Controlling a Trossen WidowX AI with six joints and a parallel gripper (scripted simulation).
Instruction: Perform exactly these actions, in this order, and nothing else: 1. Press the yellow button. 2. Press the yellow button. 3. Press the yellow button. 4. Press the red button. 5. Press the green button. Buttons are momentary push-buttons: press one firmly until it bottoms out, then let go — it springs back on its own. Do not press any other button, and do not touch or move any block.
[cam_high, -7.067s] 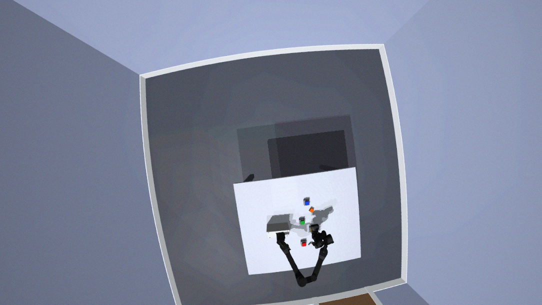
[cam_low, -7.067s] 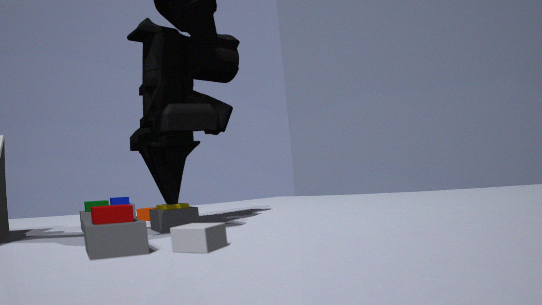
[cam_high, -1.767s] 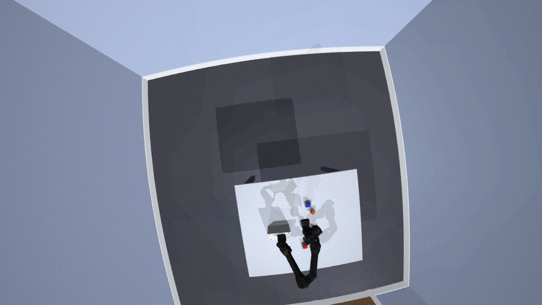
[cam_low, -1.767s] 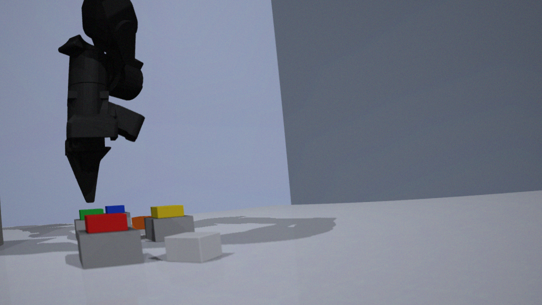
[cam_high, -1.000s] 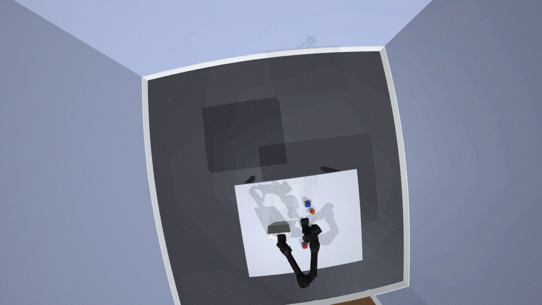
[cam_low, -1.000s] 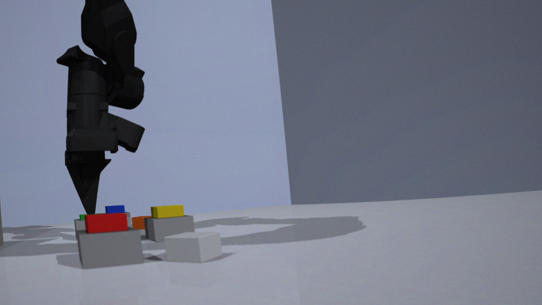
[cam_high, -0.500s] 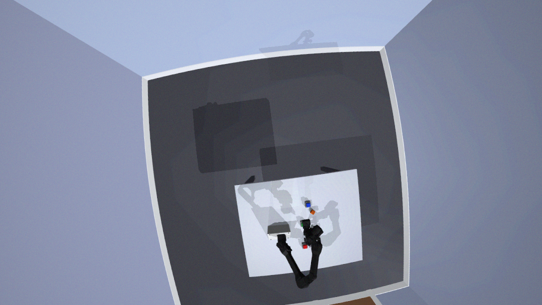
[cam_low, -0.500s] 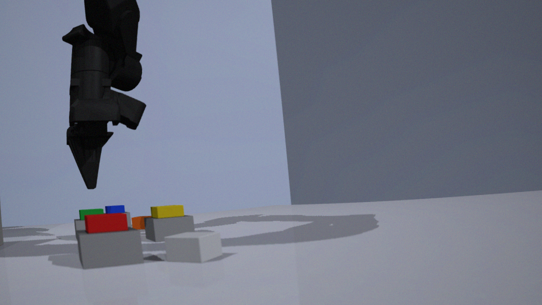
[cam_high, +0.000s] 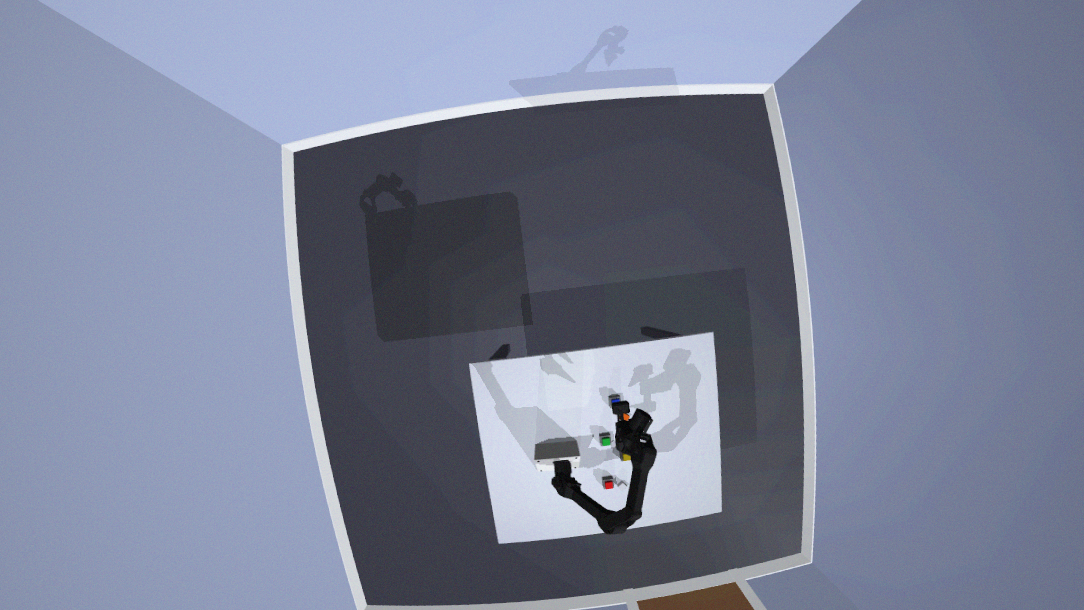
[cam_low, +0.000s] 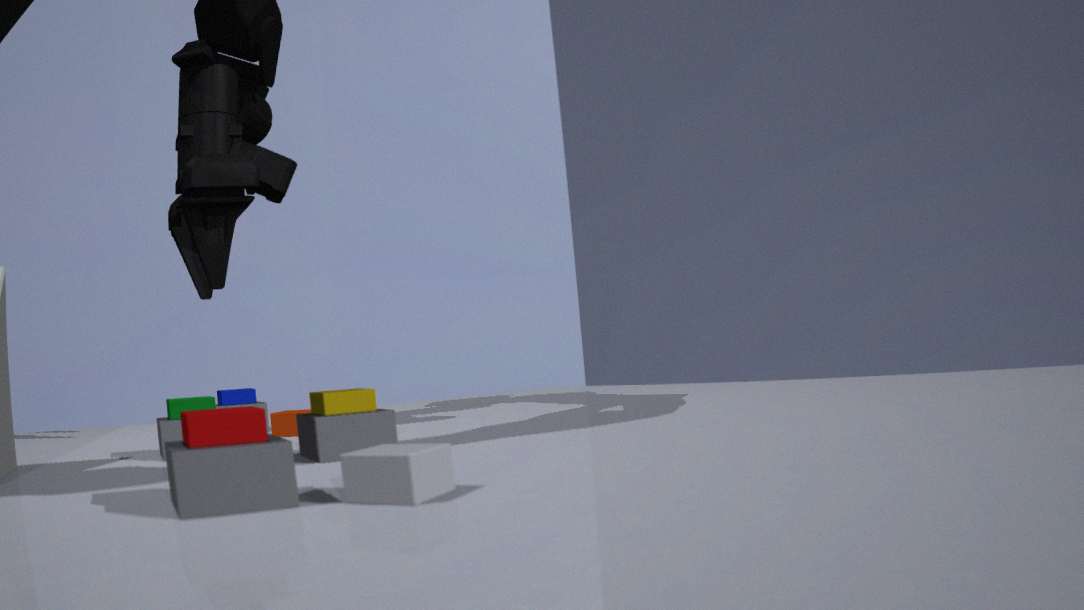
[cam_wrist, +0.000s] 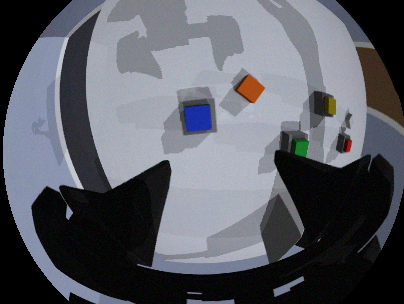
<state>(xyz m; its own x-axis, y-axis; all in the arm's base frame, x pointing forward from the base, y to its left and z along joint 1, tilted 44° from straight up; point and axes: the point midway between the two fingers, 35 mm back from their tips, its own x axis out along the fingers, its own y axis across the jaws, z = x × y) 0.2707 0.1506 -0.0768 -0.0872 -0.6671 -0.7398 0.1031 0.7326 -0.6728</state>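
Observation:
Four buttons sit on grey bases on the white table (cam_high: 682, 470) (cam_low: 758, 493): the yellow button (cam_low: 342, 401) (cam_wrist: 330, 106) (cam_high: 626, 456), the red button (cam_low: 224, 425) (cam_wrist: 347, 144) (cam_high: 607, 483), the green button (cam_low: 190, 405) (cam_wrist: 301, 147) (cam_high: 604, 439) and a blue button (cam_low: 235, 396) (cam_wrist: 197, 118) (cam_high: 615, 399). All stand raised. My gripper (cam_low: 204, 292) (cam_wrist: 225, 160) is open and empty. It hangs high above the button cluster, roughly over the green and blue buttons. In the wrist view the green button lies just beyond the right fingertip.
An orange block (cam_low: 288, 422) (cam_wrist: 250, 87) (cam_high: 626, 415) lies between the blue and yellow buttons. A white block (cam_low: 396, 471) lies in front of the yellow button. A grey box (cam_high: 557, 451) stands at the arm's base, left of the buttons.

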